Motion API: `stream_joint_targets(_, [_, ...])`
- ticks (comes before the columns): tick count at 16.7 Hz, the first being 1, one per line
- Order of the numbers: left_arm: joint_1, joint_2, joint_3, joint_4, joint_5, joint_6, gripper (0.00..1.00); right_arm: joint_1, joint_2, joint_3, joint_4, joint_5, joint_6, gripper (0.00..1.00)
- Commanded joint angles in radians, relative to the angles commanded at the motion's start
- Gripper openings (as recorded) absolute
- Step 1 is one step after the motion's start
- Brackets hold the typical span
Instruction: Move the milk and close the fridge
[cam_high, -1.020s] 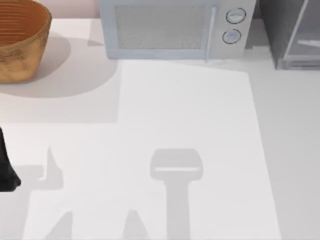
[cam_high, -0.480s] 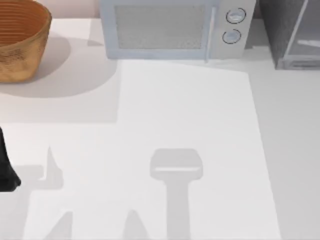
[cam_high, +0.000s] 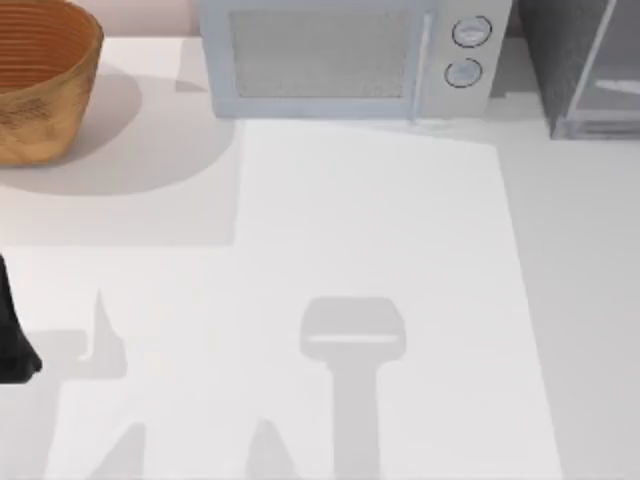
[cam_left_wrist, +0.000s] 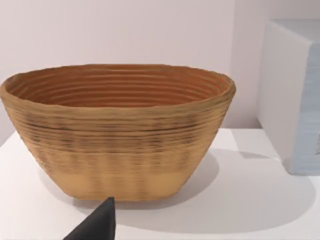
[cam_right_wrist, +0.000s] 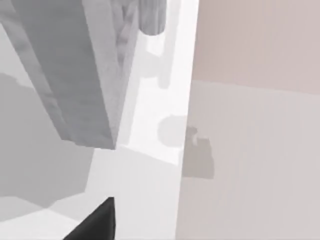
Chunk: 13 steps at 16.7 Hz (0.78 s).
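The fridge (cam_high: 553, 55) stands at the table's back right corner, dark grey and speckled, with its pale translucent door (cam_high: 612, 75) and light grey frame facing the front. The milk is out of view. My left arm (cam_high: 12, 340) sits at the table's left edge, and my left gripper (cam_left_wrist: 97, 227) points at the basket from some way off. In the right wrist view, my right gripper (cam_right_wrist: 97, 222) hangs close by a light grey panel of the fridge (cam_right_wrist: 75, 65), touching nothing.
A woven brown basket (cam_high: 35, 75) stands at the back left. A light grey microwave (cam_high: 340, 55) with two round dials fills the back middle, next to the fridge. Arm shadows lie on the white table (cam_high: 380, 220).
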Motion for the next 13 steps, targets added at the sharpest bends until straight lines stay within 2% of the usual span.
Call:
stream_joint_targets(9, [0.0,0.0,0.0,0.0,0.0,0.0,1.0,0.367,0.009,-0.014,0.595,0.085,0.796,1.0])
stream_joint_targets(13, [0.0,0.0,0.0,0.0,0.0,0.0,1.0,0.548,0.009,-0.022,0.799,0.137,1.011,1.0])
